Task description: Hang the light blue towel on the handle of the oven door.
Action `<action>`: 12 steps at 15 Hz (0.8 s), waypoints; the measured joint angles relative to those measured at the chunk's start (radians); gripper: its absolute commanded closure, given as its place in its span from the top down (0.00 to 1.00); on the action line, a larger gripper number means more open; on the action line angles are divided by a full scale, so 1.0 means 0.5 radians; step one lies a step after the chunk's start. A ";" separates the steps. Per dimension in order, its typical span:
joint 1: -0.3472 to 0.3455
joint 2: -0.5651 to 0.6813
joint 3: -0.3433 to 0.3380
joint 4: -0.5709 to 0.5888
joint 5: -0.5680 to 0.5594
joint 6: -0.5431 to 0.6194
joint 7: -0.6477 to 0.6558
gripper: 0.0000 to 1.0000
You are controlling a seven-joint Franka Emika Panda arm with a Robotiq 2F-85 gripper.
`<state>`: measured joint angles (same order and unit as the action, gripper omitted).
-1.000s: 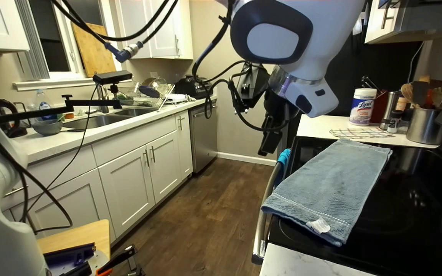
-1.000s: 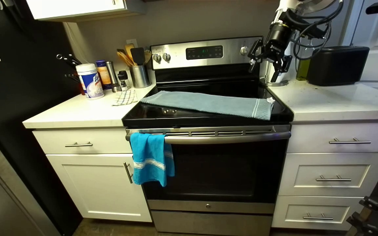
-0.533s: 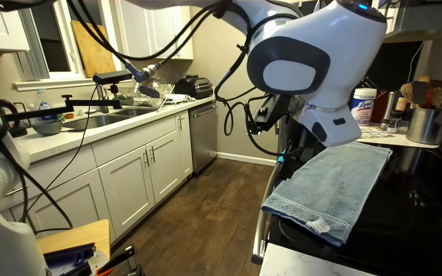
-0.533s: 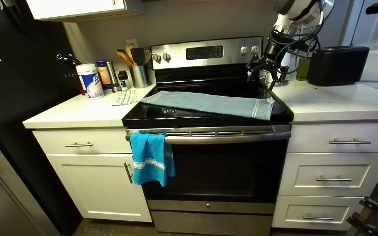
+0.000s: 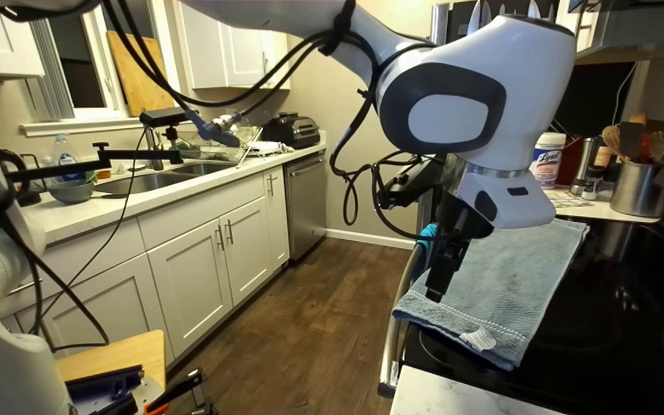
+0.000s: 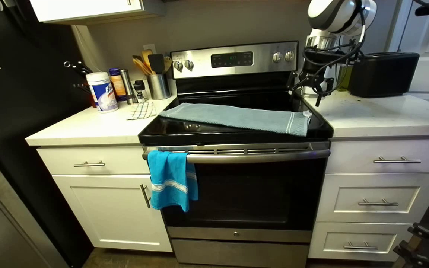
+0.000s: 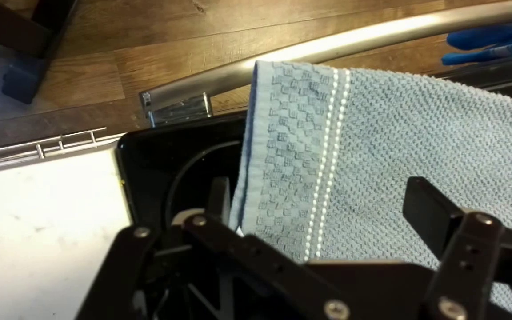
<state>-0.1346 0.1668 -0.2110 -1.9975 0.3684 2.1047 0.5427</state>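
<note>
The light blue towel [image 5: 505,282] lies flat and lengthwise on the black stove top in both exterior views [image 6: 233,117]. Its end with white stitching and a white tag faces the white counter. My gripper [image 5: 437,288] is open and empty, pointing down above that tagged end [image 6: 304,97]. In the wrist view, the towel [image 7: 385,129] shows between the wide-apart fingers [image 7: 320,191], with its edge close to the left finger. The silver oven door handle [image 6: 259,159] runs along the stove's front, and it also shows in the wrist view [image 7: 229,76], beyond the towel's corner.
A bright blue cloth [image 6: 171,182] hangs on the handle's far end. A wipes tub [image 6: 102,93] and a utensil holder [image 6: 158,86] stand on the counter past the stove. A black toaster [image 6: 384,74] stands on the counter on the arm's side.
The arm has come down, and my gripper has lowered and tilted to point downward over the towel's tagged end. The fingers stay open. The towel has not moved.
</note>
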 measured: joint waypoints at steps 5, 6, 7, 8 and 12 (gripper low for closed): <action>0.000 0.000 0.000 0.000 -0.021 0.000 0.012 1.00; 0.000 0.000 0.000 0.000 -0.021 0.000 0.012 1.00; 0.000 0.000 0.000 0.000 -0.021 0.000 0.012 1.00; 0.000 0.000 0.000 0.000 -0.021 0.000 0.012 1.00; 0.000 0.003 0.002 0.000 -0.019 0.000 0.025 1.00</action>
<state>-0.1346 0.1681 -0.2102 -1.9975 0.3590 2.1047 0.5552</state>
